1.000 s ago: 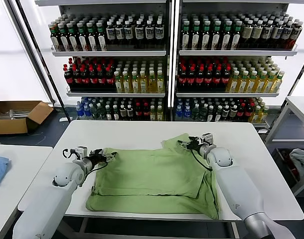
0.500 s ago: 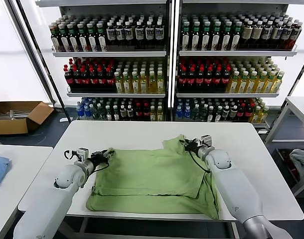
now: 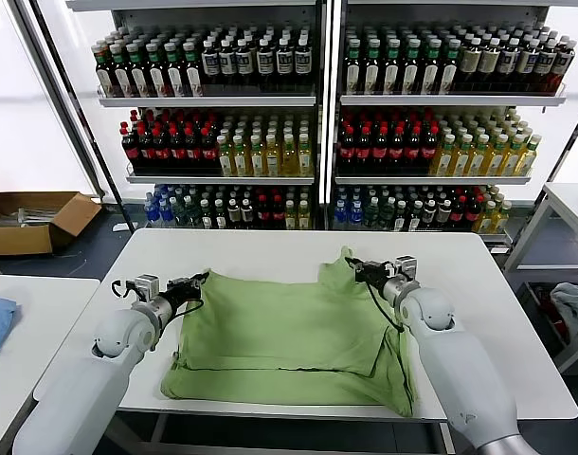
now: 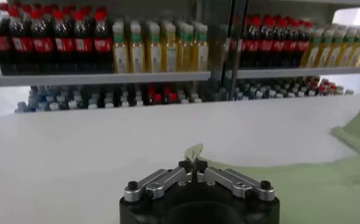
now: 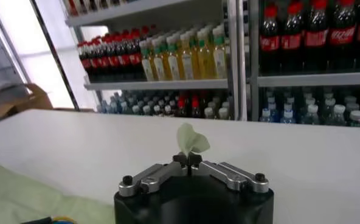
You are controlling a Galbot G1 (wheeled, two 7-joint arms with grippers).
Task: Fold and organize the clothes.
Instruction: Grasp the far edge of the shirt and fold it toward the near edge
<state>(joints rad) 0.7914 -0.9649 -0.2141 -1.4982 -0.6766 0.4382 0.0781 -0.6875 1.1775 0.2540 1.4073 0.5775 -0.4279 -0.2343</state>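
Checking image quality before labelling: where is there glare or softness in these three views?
Head view: window at far left blown out white; light green polo shirt evenly lit, sharp. Left wrist view: left end effector crisp on a pinched shirt edge, bottle shelves soft. Right wrist view: right end effector sharp, bright haze at the window side.

Shirt (image 3: 289, 336) on table (image 3: 478, 284) — bottle shelves (image 3: 317, 100) behind.

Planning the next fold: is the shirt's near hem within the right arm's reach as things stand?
Probably, but not freely: the right tool is shut on the shirt at its far edge and would need to let go first. The hem lies uncovered beside that arm.
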